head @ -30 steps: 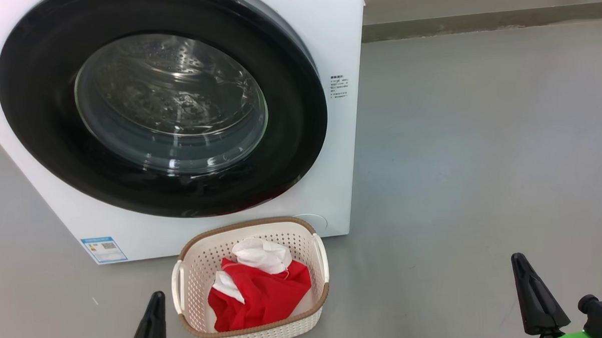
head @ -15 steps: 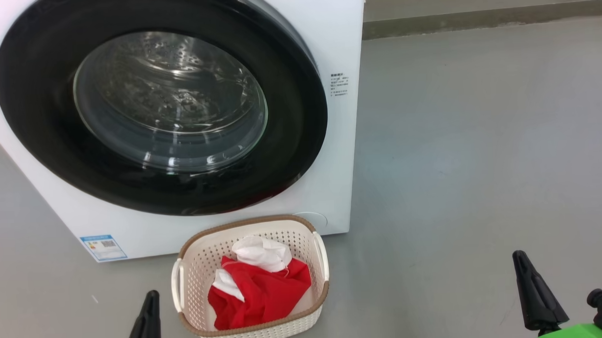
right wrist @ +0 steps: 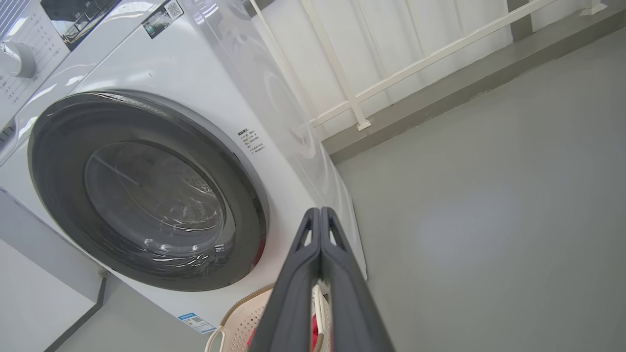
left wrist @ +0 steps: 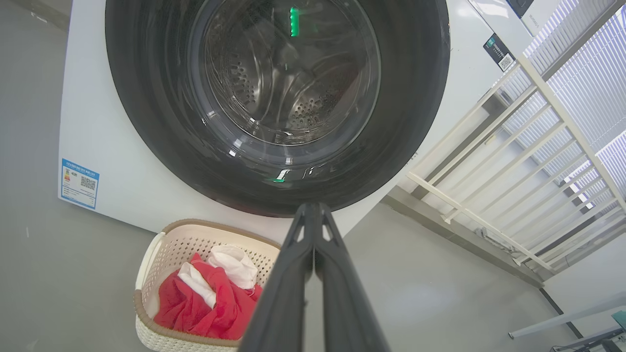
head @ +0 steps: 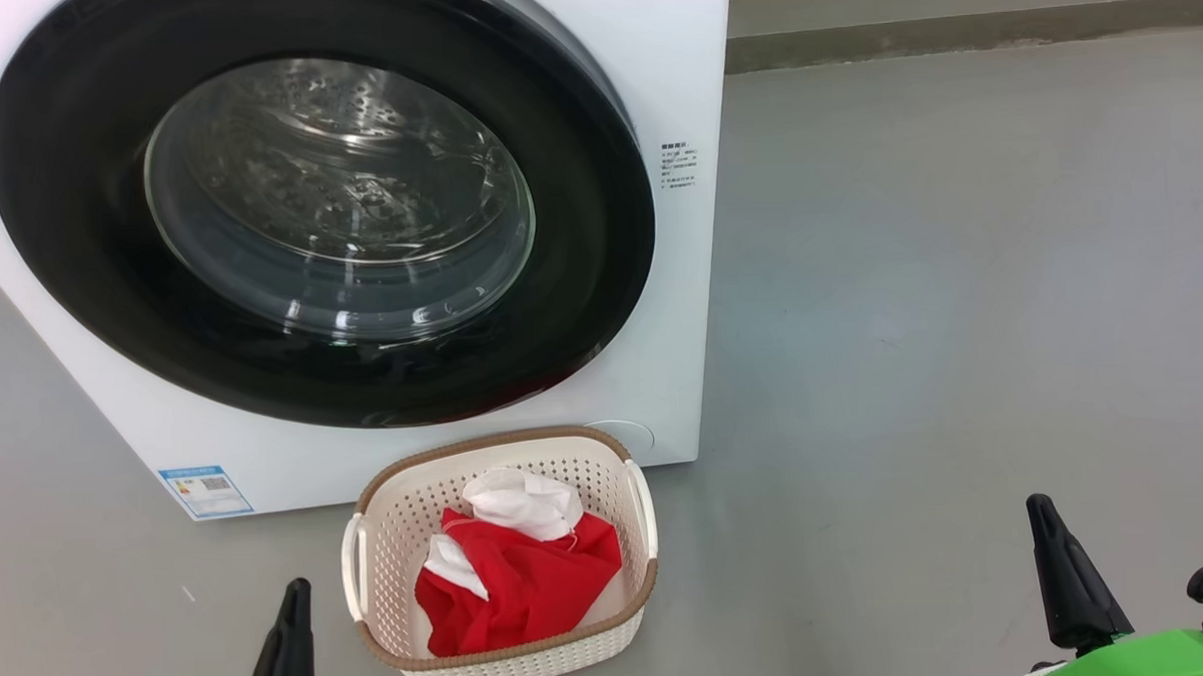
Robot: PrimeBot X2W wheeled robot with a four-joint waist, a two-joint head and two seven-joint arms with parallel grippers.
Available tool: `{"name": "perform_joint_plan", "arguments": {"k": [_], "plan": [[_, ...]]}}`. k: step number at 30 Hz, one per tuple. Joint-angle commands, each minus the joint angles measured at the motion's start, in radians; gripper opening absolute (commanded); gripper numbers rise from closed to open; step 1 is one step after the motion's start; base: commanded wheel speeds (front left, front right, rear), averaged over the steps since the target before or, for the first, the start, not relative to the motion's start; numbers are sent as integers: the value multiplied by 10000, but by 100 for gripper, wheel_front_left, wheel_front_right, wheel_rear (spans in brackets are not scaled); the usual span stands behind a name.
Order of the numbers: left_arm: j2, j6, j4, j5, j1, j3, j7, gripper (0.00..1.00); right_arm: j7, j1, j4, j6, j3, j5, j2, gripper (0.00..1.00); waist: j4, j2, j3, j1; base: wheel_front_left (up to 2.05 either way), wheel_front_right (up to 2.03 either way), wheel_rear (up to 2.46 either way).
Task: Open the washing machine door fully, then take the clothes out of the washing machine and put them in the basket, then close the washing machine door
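The washing machine fills the upper left of the head view, and its door with the black rim and glass bowl sits flat against the front. On the floor just before it stands the basket holding the clothes, red fabric with a white piece on top. My left gripper is shut at the bottom, left of the basket and apart from it. Far to the right my right gripper is shut, holding nothing. The left wrist view shows the shut left gripper below the door, with the basket at lower left. In the right wrist view the right gripper is shut.
Grey floor stretches to the right of the machine. A low kerb runs along the back wall. A white railing stands to the machine's right. A blue label sits on the machine's lower front.
Both grippers have stayed at about the same height in the head view, and the whole picture has shifted up a little. The door, basket and clothes are unchanged.
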Motion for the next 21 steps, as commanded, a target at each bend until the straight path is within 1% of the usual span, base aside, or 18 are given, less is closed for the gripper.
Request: {"name": "perform_joint_plan", "arguments": {"k": [1, 21], "plan": [[42, -80, -175, -344, -470, 223, 76, 0, 83, -577, -191, -12, 62, 391, -198, 0, 1, 0, 9, -1, 0, 0, 0], [3, -118, 109, -2331, -763, 432, 636, 0, 569, -992, 158, -18, 87, 2583, -264, 0, 9, 0, 94, -1, 0, 0, 0]]}}
